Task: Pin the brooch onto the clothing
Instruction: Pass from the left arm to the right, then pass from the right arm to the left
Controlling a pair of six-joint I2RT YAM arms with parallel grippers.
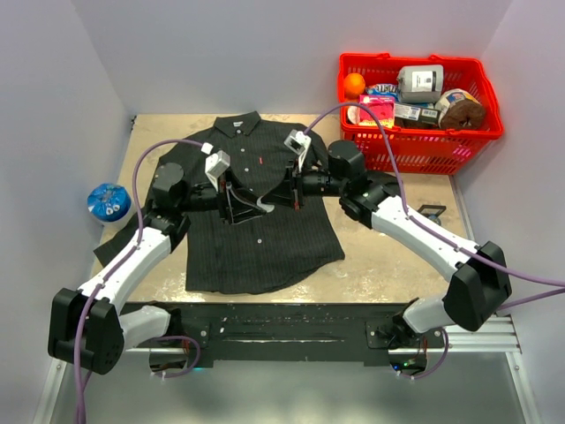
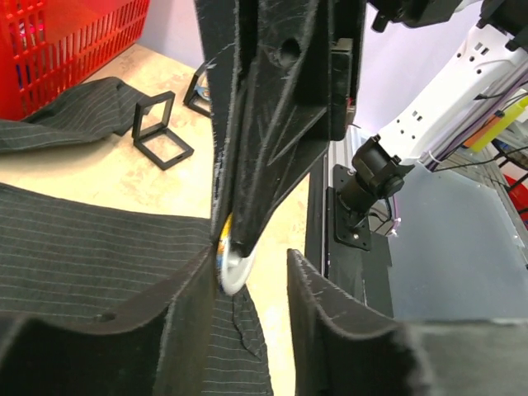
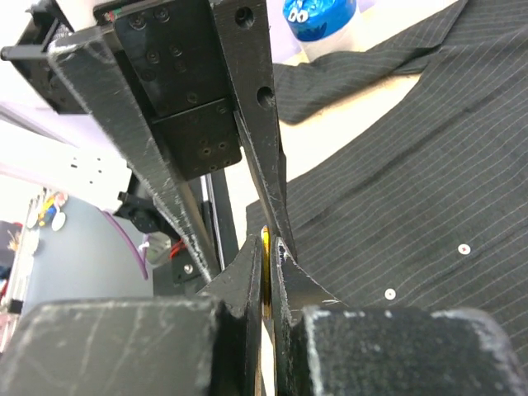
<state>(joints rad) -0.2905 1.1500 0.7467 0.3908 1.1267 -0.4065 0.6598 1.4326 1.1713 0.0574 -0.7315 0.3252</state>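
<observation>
The round, flat brooch (image 2: 233, 262), with a silvery face and a yellow-and-blue rim, stands on edge high above the chest of the shirt. Its faces are turned sideways, and the right wrist view shows only a thin yellow strip of it. No writing on it can be read. The right gripper (image 3: 268, 252) has its two black fingers pressed together on the disc's edge from the side. The left gripper (image 2: 247, 252) meets it head-on with its jaws parted. One of its fingers (image 2: 194, 313) is right beside the disc and the other stands off across a clear gap, so it grips nothing.

The dark charcoal pinstriped collared shirt (image 1: 256, 252) lies flat on the beige table (image 1: 388, 265). Its long axis runs near to far, with the collar at the far edge and the hem toward the arm bases. It has pale buttons down the front, and its tiny red chest tag (image 1: 262, 161) is too small to read.

Both arms reach forward from their bases and bend inward, the wrists roughly level and facing each other over the chest.

A blue round tub (image 1: 109, 201) sits to the left of the shirt and a small black square frame (image 2: 161, 132) lies to its right. The red plastic basket (image 1: 424, 150) at the far right holds an orange (image 1: 354, 85) and packaged goods whose labels are illegible.
</observation>
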